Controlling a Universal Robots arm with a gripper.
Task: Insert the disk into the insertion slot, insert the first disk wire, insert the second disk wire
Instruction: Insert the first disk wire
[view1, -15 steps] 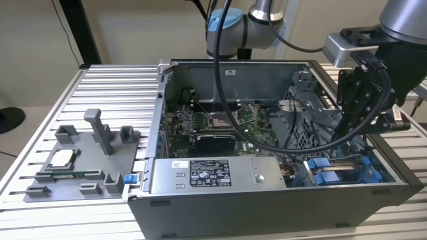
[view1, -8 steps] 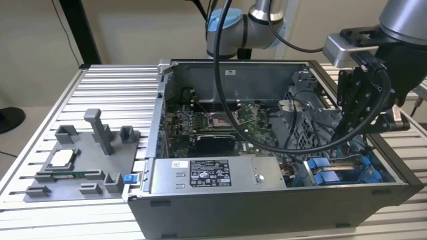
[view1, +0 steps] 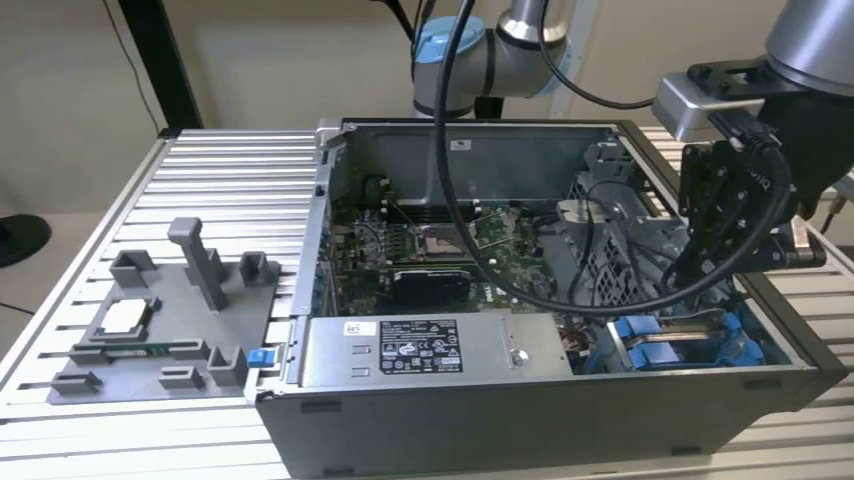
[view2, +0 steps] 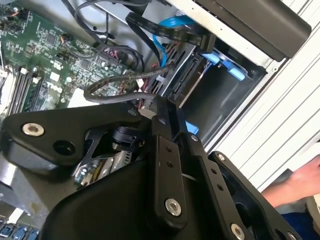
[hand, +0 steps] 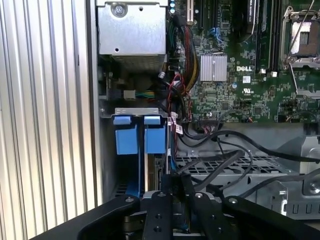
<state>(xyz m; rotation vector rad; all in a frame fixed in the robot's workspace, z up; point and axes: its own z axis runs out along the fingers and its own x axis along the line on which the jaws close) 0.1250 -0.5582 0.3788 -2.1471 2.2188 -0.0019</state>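
Gripper (hand: 174, 181) low near slot (hand: 136, 112); grip state: cannot tell. Likely best: align squarely, press straight, clear loose cables (hand: 225, 157).

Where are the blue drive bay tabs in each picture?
Exterior view: blue tabs inside the case, toward the exterior view's right.
First wrist view: blue tabs between the ribbed table and the motherboard.
Second wrist view: blue tabs near the ribbed table.
Shared landmark: the green motherboard.
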